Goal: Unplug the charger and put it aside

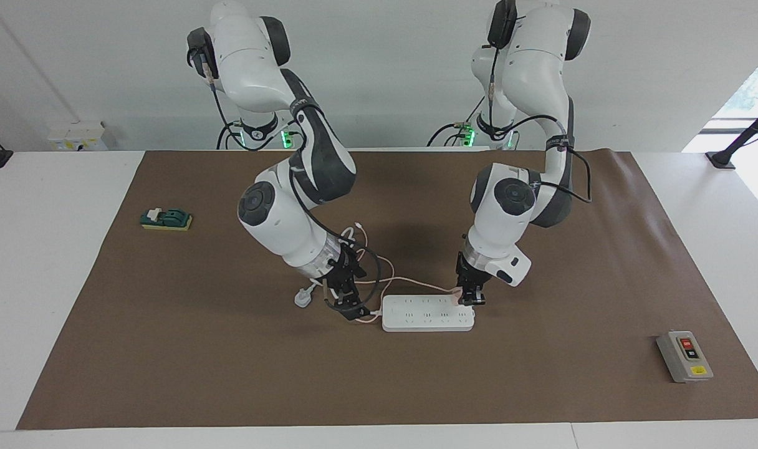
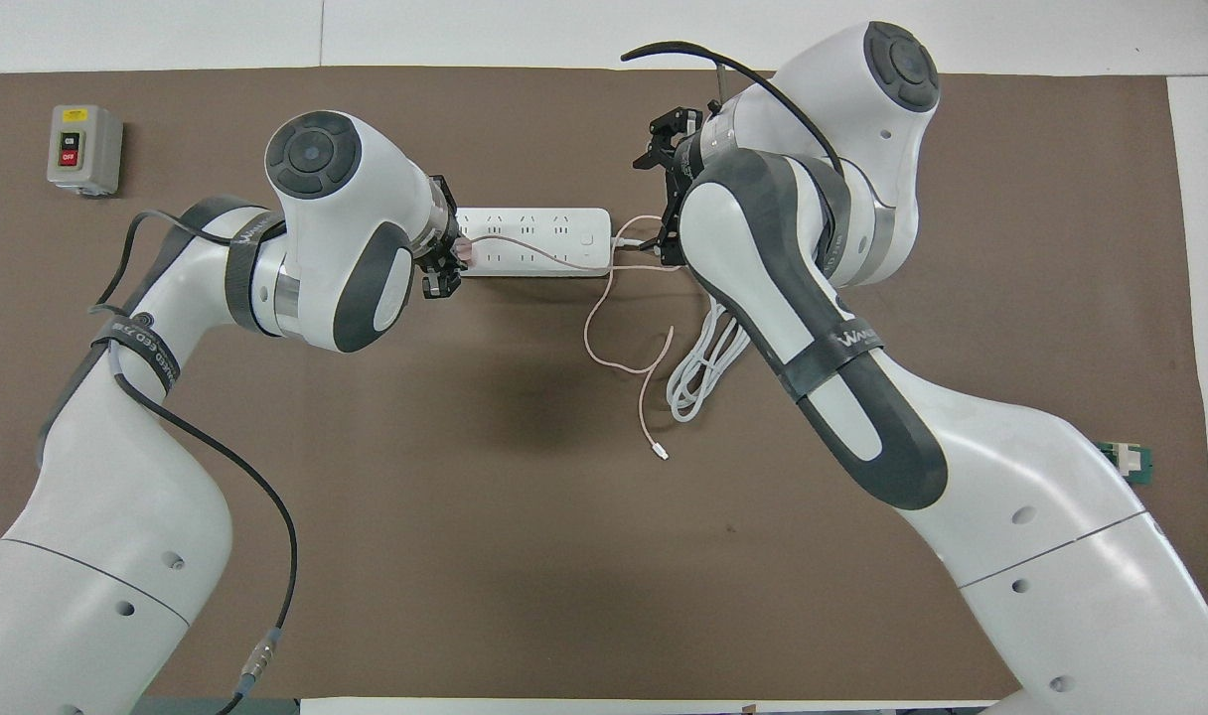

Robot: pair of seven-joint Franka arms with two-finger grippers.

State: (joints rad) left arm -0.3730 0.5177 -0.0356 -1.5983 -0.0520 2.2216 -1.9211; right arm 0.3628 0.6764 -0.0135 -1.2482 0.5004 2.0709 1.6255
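Observation:
The charger [image 1: 460, 293] is a small pale-pink cube plugged into the white power strip [image 1: 426, 313] at the end toward the left arm. My left gripper [image 1: 470, 300] is shut beside the charger [image 2: 463, 254]; in the overhead view this gripper [image 2: 443, 260] is half hidden under its wrist. The thin pink cable [image 2: 604, 338] runs along the strip [image 2: 534, 241] and loops on the mat nearer to the robots. My right gripper [image 1: 350, 307] hangs open, low over the cords at the strip's other end, and the overhead view shows the right gripper [image 2: 652, 202] too.
The strip's thick white cord [image 2: 698, 372] lies coiled under the right arm, and its white plug [image 1: 302, 298] rests beside the right gripper. A grey switch box [image 1: 684, 355] stands toward the left arm's end. A green block [image 1: 166, 219] sits at the right arm's end.

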